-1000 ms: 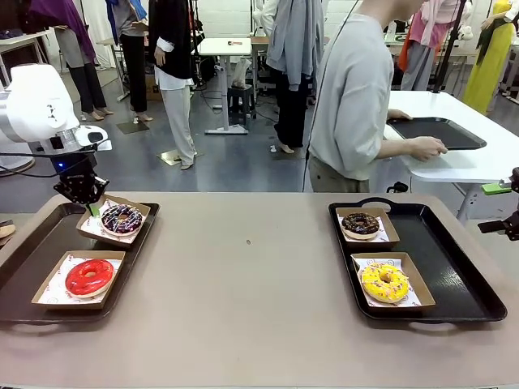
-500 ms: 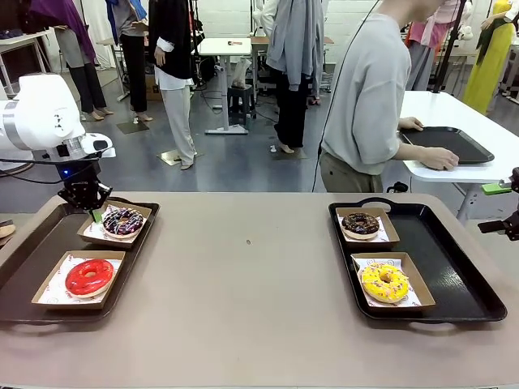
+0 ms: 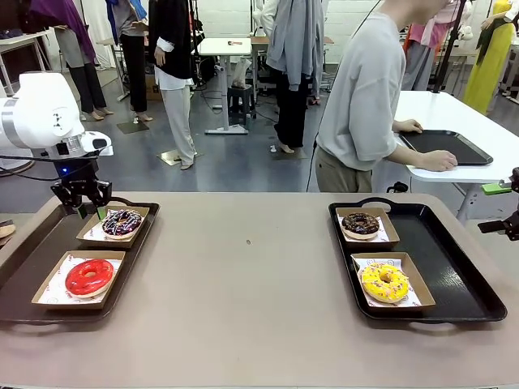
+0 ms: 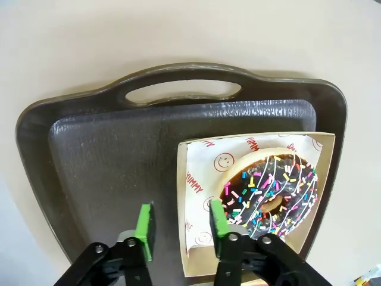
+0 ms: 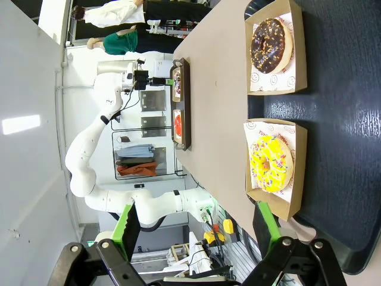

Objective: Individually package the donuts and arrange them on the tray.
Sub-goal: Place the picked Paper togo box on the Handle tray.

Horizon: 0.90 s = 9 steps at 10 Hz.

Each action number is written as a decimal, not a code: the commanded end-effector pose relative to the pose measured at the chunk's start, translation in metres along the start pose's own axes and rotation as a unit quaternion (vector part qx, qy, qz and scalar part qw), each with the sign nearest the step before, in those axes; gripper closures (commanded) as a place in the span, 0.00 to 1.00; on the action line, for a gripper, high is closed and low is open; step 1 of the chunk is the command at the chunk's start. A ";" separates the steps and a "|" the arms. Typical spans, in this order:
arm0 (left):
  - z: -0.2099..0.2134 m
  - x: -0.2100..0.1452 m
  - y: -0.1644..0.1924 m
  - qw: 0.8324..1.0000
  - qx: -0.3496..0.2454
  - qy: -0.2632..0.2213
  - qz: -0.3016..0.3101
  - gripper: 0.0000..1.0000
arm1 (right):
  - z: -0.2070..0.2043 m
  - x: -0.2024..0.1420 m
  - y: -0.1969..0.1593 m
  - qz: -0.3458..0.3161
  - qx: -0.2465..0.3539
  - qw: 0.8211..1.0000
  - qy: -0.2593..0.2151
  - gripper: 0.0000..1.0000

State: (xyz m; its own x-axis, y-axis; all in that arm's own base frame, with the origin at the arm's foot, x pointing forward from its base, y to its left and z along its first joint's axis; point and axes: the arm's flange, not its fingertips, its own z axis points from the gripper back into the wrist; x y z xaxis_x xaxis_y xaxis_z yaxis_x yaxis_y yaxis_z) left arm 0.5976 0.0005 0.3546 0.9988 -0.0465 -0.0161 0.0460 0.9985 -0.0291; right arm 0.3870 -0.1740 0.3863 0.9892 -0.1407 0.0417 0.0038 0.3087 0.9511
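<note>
On the left tray (image 3: pixel 32 251) two cardboard boats each hold one of the donuts: the purple-white sprinkled one (image 3: pixel 122 222) at the back and the glossy red one (image 3: pixel 89 276) in front. My left gripper (image 3: pixel 81 203) hangs open just above the sprinkled donut's boat (image 4: pixel 196 179), its green pads (image 4: pixel 144 229) on either side of the boat's wall, gripping nothing. The right tray (image 3: pixel 454 267) carries the chocolate donut (image 3: pixel 361 224) and the yellow donut (image 3: pixel 384 281) in their own boats. My right gripper (image 3: pixel 496 207) stands open off the table's right edge, with the yellow donut (image 5: pixel 271 164) and chocolate donut (image 5: pixel 271 44) ahead of it.
Bare tan tabletop (image 3: pixel 243 284) lies between the two trays. A person in a grey top (image 3: pixel 361 97) stands beyond the far edge, turned to a white side table with both hands on a black tray (image 3: pixel 450 146).
My left gripper has opened and let go of the sprinkled donut's boat. The boat was lifted and tilted; it now lies flat on the tray. The right arm has stayed still.
</note>
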 end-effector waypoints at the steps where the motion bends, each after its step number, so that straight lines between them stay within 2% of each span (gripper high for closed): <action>1: 0.010 -0.003 -0.001 1.000 0.016 0.001 0.008 0.09 | 0.001 -0.002 0.002 0.002 -0.003 1.000 0.008 0.00; 2: 0.013 -0.006 -0.002 1.000 0.016 0.002 0.011 0.39 | 0.001 -0.002 0.002 0.002 -0.003 1.000 0.008 0.00; 3: 0.014 -0.006 -0.003 1.000 0.017 0.004 0.009 0.00 | 0.001 -0.002 0.002 0.002 -0.003 1.000 0.008 0.00; 4: 0.014 -0.006 -0.002 1.000 0.018 0.006 0.011 0.19 | 0.001 -0.002 0.002 0.002 -0.003 1.000 0.008 0.00; 5: 0.014 -0.006 -0.003 1.000 0.019 0.008 0.014 0.00 | 0.001 -0.002 0.002 0.002 -0.003 1.000 0.008 0.00; 6: 0.015 -0.005 -0.004 0.998 0.040 0.025 0.046 0.00 | 0.001 -0.002 0.002 0.002 -0.003 1.000 0.008 0.00; 7: 0.012 -0.004 0.000 1.000 0.001 0.002 0.005 0.00 | 0.001 -0.002 0.002 0.002 -0.003 1.000 0.008 0.00; 9: 0.012 -0.004 0.000 1.000 0.001 0.002 0.005 0.00 | 0.001 -0.002 0.002 0.002 -0.003 1.000 0.008 0.00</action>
State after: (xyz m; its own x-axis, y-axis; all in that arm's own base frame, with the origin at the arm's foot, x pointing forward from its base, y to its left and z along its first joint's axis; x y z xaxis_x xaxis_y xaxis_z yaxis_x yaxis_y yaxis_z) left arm 0.5927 -0.0001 0.3653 0.9993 -0.0187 -0.0331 0.0183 0.9998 -0.0125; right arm 0.3870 -0.1740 0.3863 0.9892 -0.1407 0.0417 0.0038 0.3087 0.9512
